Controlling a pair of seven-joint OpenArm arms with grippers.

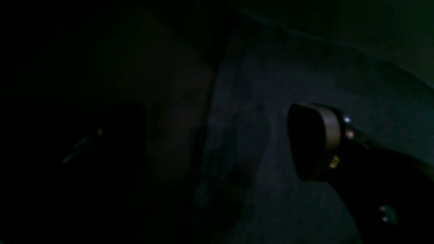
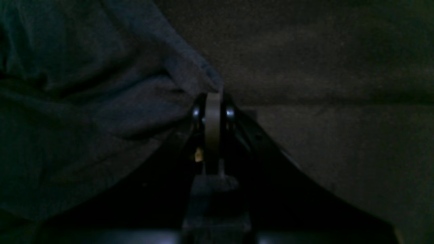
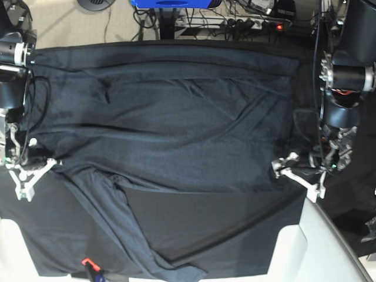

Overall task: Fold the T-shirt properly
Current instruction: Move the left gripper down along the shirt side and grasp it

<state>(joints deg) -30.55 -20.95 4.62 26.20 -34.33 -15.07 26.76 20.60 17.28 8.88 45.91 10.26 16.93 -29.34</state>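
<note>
Two grippers are seen low at opposite side edges of the T-shirt [image 3: 176, 135], which is spread wide across the middle of the base view on the black tablecloth [image 3: 223, 223], with a loose tail of its cloth trailing toward the lower centre of the frame. At the left edge of the base view the right gripper [image 3: 34, 160] is pressed together on a corner of the shirt; in the right wrist view the pads [image 2: 213, 128] are seen flat against each other at mid-frame, with a point of blue-grey fabric pinched at their tip and the rest of the cloth bunched to the upper left. That corner appears to be held so that the edge can be carried over in a fold. At the right edge of the base view the left gripper [image 3: 299, 167] is stationed just at the shirt's border with its fingers spread wide; in the left wrist view one dark pad [image 1: 310, 140] is shown right of centre above the fabric, with nothing between the fingers. It is judged that a matching grasp on this side is still needed, so that both edges can be lifted together and the cloth kept from skewing.
</note>
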